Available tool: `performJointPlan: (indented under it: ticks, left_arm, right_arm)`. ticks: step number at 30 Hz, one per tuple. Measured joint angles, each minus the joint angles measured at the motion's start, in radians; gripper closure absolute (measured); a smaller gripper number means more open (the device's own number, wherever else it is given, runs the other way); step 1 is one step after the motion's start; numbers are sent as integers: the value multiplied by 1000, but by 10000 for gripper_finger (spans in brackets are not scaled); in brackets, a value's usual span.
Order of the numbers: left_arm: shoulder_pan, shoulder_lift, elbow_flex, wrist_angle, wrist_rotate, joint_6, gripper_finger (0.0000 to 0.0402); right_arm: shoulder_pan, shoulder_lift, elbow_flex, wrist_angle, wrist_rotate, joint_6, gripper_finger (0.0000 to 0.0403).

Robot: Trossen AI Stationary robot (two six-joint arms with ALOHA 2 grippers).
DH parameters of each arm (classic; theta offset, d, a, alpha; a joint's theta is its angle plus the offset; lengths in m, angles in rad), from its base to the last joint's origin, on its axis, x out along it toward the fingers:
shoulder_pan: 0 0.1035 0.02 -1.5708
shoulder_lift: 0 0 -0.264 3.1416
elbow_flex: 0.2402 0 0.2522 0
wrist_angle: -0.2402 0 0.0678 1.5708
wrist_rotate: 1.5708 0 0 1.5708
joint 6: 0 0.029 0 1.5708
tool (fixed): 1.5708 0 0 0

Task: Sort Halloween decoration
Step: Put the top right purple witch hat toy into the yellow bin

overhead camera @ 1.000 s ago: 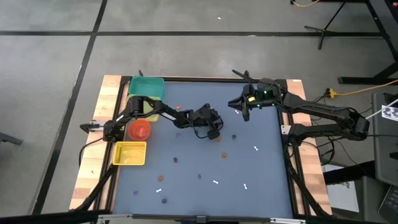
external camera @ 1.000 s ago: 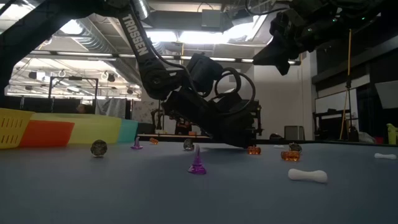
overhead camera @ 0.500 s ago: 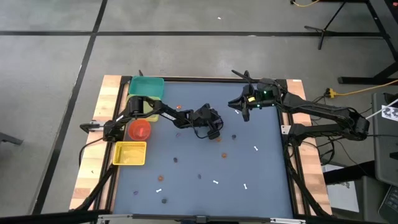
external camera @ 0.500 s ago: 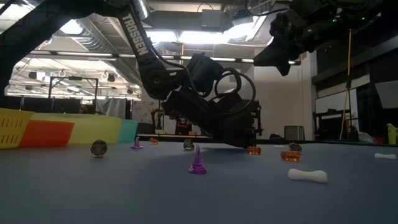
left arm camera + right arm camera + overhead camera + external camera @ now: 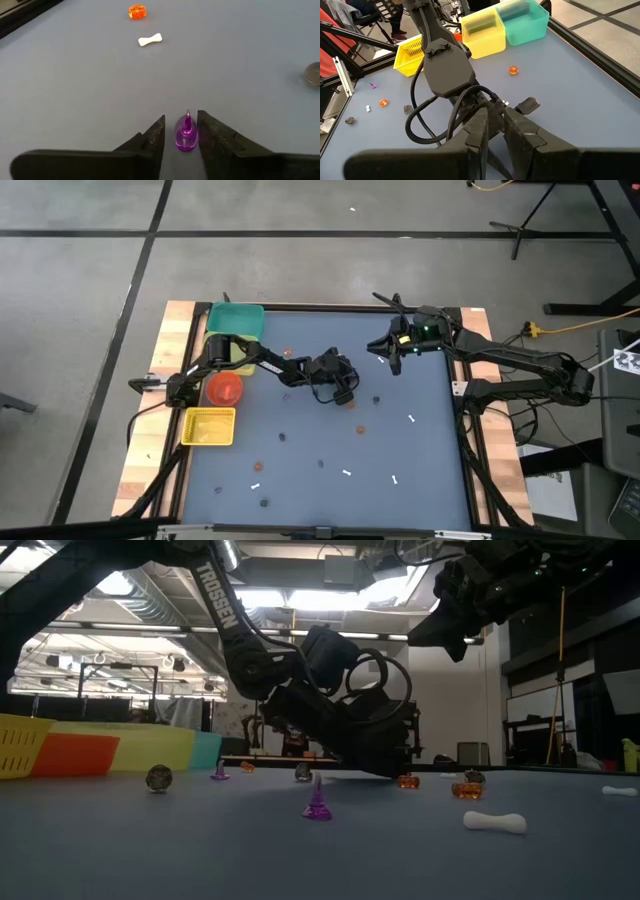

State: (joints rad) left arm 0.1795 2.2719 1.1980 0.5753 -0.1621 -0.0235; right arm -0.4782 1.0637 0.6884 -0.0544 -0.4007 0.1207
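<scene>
Left gripper (image 5: 186, 131) is sitting low on the blue table (image 5: 430, 470), near the middle of it, fingers (image 5: 155, 136) parted and straddling a small purple cone trinket (image 5: 185, 134) — the cone is standing upright in the gap, and I cannot tell whether either pad is touching it yet. So you are not holding anything here; you are lining up a pick.

Right gripper (image 5: 492, 125) is waiting raised over the far side of the table, fingers close together with only a thin gap and nothing between them.

The rest of the Halloween decoration is lying scattered over the table: an orange round piece (image 5: 136, 11) and a white bone (image 5: 150, 39) well ahead of the left gripper, a dark round piece (image 5: 313, 74) off to one side, more white sticks and dark bits toward the near edge in the high view. The teal bin (image 5: 236, 319), red bin (image 5: 224, 388) and yellow bin (image 5: 209, 426) are standing along the left edge.

Step in hand, as I am reading it: grasping the purple cone. Next move is calling for a centred, gentle closure — the cone is narrow at its tip and may tip or squirt out — then a lift and a carry to whichever bin you are assigning purple.
</scene>
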Motion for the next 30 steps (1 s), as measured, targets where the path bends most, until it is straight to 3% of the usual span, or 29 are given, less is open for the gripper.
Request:
performJointPlan:
  ticks: [30]
  left_arm:
    - [1,0,-1,2,-3,1,394]
  right_arm:
    - [0,0,0,0,0,0,343]
